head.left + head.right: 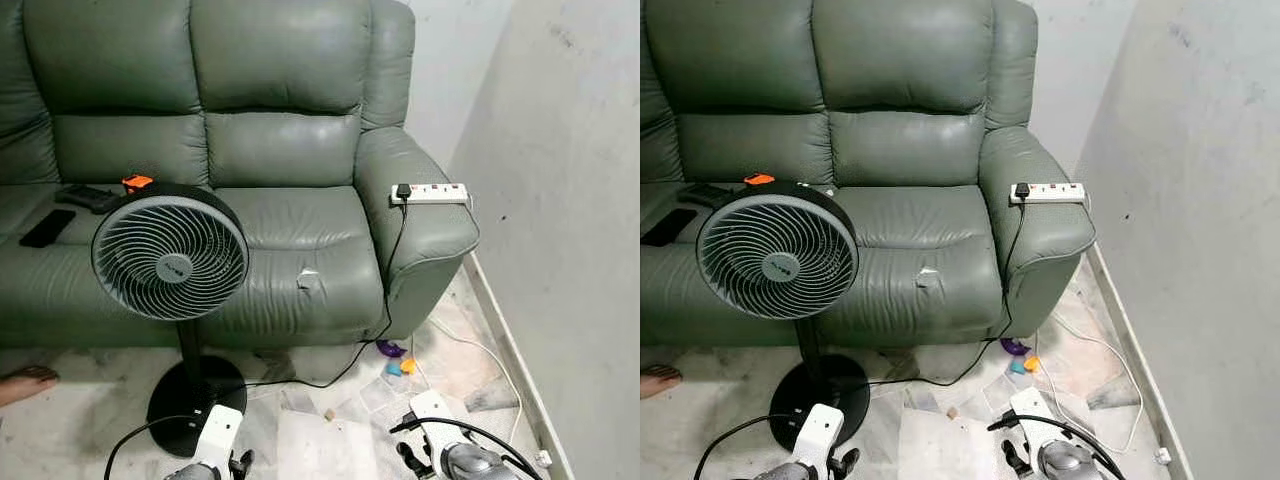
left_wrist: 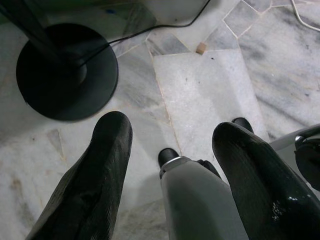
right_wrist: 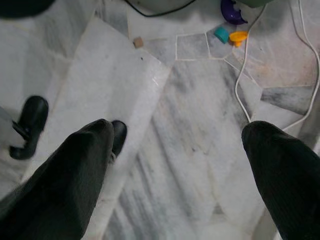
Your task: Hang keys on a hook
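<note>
Both arms hang low over the marble floor [image 2: 200, 95]. The left gripper [image 2: 172, 150] and right gripper [image 3: 180, 155] each have fingers spread apart, holding nothing. A standing fan [image 1: 170, 257] fronts the green sofa [image 1: 280, 150]; keys and hook cannot be made out.

Both arms hang low at the bottom edge of the head views, wrists pointing down toward the floor. Left gripper [image 2: 172, 145]: two black fingers [image 2: 95, 180] spread apart, nothing between them. Right gripper [image 3: 180, 145]: fingers [image 3: 280, 170] spread wide, nothing held. Left arm [image 1: 215, 440] and right arm [image 1: 450, 450] sit well apart.
</note>
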Controlling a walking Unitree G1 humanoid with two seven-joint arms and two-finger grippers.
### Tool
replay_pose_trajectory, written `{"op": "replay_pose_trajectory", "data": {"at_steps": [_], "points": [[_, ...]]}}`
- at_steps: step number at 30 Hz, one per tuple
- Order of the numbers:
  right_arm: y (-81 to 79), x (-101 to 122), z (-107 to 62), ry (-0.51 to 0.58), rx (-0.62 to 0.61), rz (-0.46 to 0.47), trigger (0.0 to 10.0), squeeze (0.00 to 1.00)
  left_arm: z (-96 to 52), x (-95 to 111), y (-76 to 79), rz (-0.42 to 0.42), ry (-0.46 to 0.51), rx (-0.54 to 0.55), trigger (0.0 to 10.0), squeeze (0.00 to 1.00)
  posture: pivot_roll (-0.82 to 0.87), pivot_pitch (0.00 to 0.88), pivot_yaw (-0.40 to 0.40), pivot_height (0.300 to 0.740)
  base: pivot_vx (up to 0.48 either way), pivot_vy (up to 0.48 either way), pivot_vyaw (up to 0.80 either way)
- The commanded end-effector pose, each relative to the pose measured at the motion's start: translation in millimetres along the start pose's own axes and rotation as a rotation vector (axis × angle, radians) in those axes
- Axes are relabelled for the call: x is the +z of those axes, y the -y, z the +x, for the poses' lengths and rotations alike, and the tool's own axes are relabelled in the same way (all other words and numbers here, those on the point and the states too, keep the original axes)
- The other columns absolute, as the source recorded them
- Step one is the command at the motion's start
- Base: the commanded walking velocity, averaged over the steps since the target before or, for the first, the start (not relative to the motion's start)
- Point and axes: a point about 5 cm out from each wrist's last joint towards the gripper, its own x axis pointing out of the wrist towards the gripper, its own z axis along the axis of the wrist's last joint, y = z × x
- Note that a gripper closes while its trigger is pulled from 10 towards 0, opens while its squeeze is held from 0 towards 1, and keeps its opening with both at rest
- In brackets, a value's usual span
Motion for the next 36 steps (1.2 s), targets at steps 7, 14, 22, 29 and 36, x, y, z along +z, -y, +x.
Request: {"op": "replay_pose_trajectory", "data": {"at_steps": [7,14,22,29,36], "points": [[-2.7,-8,-0.7,-0.026,0.010,-0.032,10.0,0.00,-1.3,-7,0.1,0.010,-0.036,-0.010,10.0,0.00,0.08,0.000,-0.027,0.740,0.000,0.000,-0.78],[-7.1,-7,0.1,-0.028,0.013,-0.056,10.0,0.00,-1.0,-7,1.2,0.025,-0.035,-0.017,10.0,0.00,0.08,0.000,-0.026,0.740,0.000,0.000,-0.78],[-11.5,-5,1.3,-0.026,0.016,-0.070,10.0,0.00,-0.7,-6,2.5,0.018,-0.030,-0.013,10.0,0.00,0.07,0.000,-0.024,0.740,0.000,0.000,-0.48],[-11.3,-5,1.4,-0.036,0.018,-0.086,10.0,0.00,-1.1,-9,-0.5,0.062,-0.057,0.051,10.0,0.00,0.07,0.000,-0.026,0.740,0.000,0.000,0.00],[-6.6,-3,0.9,-0.037,0.011,-0.094,10.0,0.00,-1.0,-10,0.5,0.067,-0.063,0.056,10.0,0.00,0.08,0.000,-0.027,0.740,0.000,0.000,0.00]]}}
